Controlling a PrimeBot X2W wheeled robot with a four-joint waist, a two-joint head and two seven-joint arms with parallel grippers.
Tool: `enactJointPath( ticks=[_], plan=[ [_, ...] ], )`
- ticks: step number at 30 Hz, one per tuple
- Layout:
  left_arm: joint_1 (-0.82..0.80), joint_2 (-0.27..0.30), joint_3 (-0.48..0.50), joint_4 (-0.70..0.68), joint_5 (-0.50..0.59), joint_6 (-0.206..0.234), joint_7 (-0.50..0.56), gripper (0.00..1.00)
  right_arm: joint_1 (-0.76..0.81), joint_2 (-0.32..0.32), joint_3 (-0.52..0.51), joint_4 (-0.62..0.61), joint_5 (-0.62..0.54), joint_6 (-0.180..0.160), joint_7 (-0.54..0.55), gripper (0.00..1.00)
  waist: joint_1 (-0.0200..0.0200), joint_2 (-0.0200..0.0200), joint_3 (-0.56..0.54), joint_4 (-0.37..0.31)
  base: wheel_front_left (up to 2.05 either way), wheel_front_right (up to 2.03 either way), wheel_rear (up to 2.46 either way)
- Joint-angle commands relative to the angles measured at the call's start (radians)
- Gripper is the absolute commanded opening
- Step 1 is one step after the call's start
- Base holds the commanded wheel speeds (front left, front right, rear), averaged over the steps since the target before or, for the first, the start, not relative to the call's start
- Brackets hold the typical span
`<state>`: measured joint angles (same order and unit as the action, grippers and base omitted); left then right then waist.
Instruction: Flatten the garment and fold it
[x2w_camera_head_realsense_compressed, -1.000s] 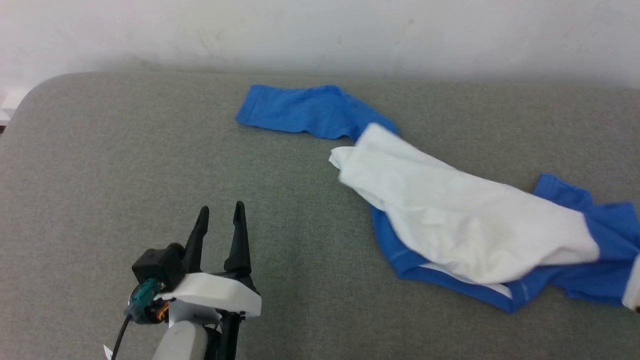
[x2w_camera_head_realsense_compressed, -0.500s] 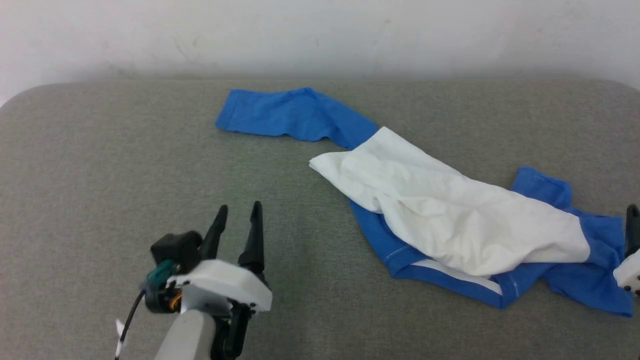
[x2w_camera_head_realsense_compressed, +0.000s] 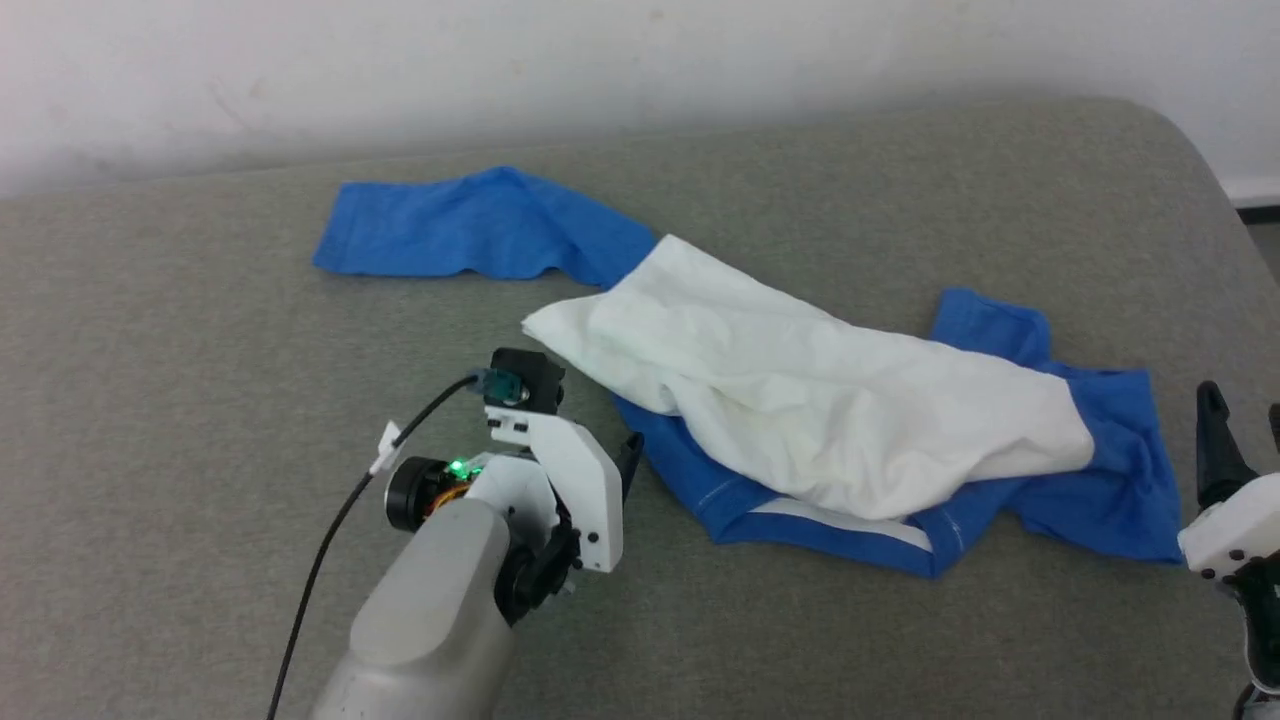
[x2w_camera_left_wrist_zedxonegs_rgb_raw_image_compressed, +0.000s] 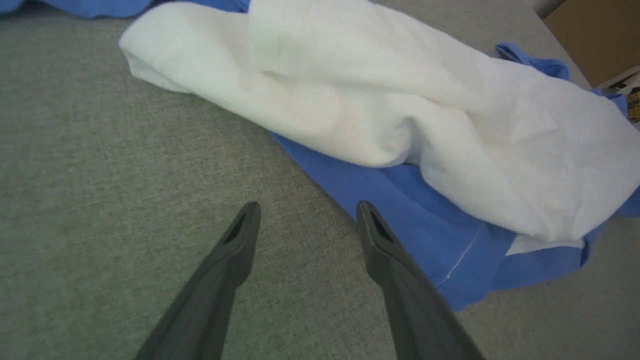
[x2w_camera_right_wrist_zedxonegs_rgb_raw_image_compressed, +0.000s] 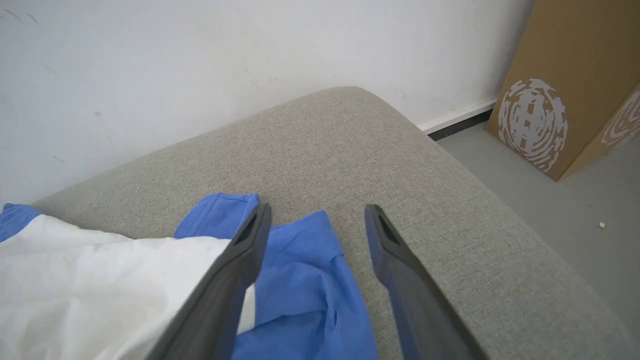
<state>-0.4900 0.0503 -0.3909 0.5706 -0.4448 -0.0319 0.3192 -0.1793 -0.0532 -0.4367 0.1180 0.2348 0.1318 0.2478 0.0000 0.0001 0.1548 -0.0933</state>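
The garment (x2w_camera_head_realsense_compressed: 800, 410) lies crumpled on a grey cushioned surface (x2w_camera_head_realsense_compressed: 180, 400). Its white body is bunched over blue fabric, one blue sleeve (x2w_camera_head_realsense_compressed: 470, 225) stretches to the far left, and more blue (x2w_camera_head_realsense_compressed: 1100, 480) spreads at the right end. My left gripper (x2w_camera_head_realsense_compressed: 630, 460) is turned toward the garment's near blue hem. In the left wrist view the gripper (x2w_camera_left_wrist_zedxonegs_rgb_raw_image_compressed: 307, 210) stands open with nothing between its fingers, just short of the garment (x2w_camera_left_wrist_zedxonegs_rgb_raw_image_compressed: 400, 100). My right gripper (x2w_camera_head_realsense_compressed: 1243, 425) is open beside the right blue end; in its wrist view the gripper (x2w_camera_right_wrist_zedxonegs_rgb_raw_image_compressed: 318, 212) hovers over the blue cloth (x2w_camera_right_wrist_zedxonegs_rgb_raw_image_compressed: 300, 290).
The cushioned surface ends in a rounded corner at the far right (x2w_camera_head_realsense_compressed: 1190, 150), with a white wall (x2w_camera_head_realsense_compressed: 600, 60) behind it. Past that corner are grey floor (x2w_camera_right_wrist_zedxonegs_rgb_raw_image_compressed: 575, 215) and a brown cardboard box (x2w_camera_right_wrist_zedxonegs_rgb_raw_image_compressed: 565, 85). A black cable (x2w_camera_head_realsense_compressed: 330, 540) trails from my left wrist.
The head camera has swung to the right. My left gripper has travelled right, up to the garment's blue hem, and turned. My right gripper has come into view, open, at the garment's right end.
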Motion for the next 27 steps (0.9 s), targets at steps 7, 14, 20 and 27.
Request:
enactJointPath(
  ticks=[7, 14, 20, 27],
  plan=[
    [-0.099, 0.0, -0.04, 0.13, -0.04, 0.028, 0.006, 1.0, 0.0, 0.003, 0.016, 0.01, 0.01, -0.001, -0.029, 1.0, 0.0, -0.0001, 0.058, -0.081, 0.0, 0.0, 0.0],
    [-0.115, 0.0, -0.089, 0.201, -0.11, 0.017, 0.001, 0.0, -0.005, 0.003, 0.019, 0.016, 0.003, -0.001, -0.041, 1.0, 0.0, -0.0001, 0.062, -0.064, 0.0, 0.0, 0.0],
    [-0.104, 0.0, -0.042, 0.162, -0.235, 0.026, -0.134, 0.0, -0.003, 0.003, 0.036, 0.021, -0.007, -0.001, -0.042, 1.0, 0.0, -0.0001, 0.043, -0.009, 0.0, 0.0, 0.0],
    [-0.011, 0.013, 0.066, 0.034, -0.323, 0.038, -0.286, 0.0, 0.019, 0.003, 0.062, 0.04, -0.008, -0.001, -0.034, 1.0, 0.0, -0.0001, -0.004, 0.09, 0.0, 0.0, 0.0]
  ],
)
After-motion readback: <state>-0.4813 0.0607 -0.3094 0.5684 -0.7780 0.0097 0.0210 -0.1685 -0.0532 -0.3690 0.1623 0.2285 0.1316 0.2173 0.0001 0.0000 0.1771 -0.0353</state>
